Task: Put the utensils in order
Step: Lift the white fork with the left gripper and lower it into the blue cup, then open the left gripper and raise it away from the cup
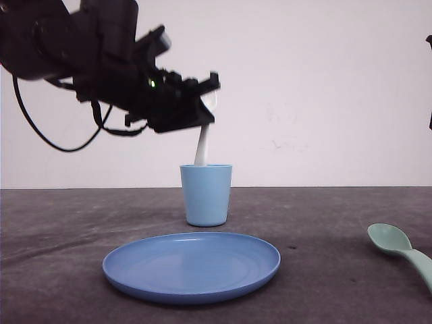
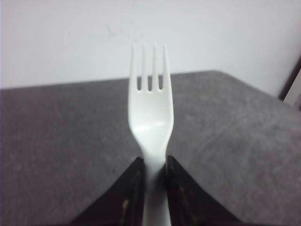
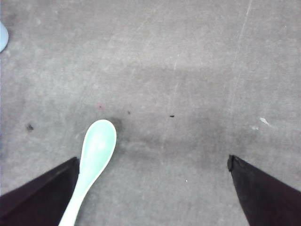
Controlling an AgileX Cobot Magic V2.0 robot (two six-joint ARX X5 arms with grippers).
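a: any writing to read?
b: none legible.
a: the left gripper [image 2: 154,176]?
b: pinching the white fork [image 2: 151,123] by its handle, above the blue cup [image 1: 206,194], handle end at the rim.
a: the right gripper [image 3: 153,174]?
b: spread wide over the worktop [image 3: 188,70], green spoon [image 3: 94,160] lying beside one finger, near right of the blue plate [image 1: 192,264].

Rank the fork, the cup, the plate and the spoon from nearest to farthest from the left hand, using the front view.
1. Fork: held in the left hand, handle down.
2. Cup: just below it.
3. Plate: lower, in front of the cup.
4. Spoon: far right on the table.
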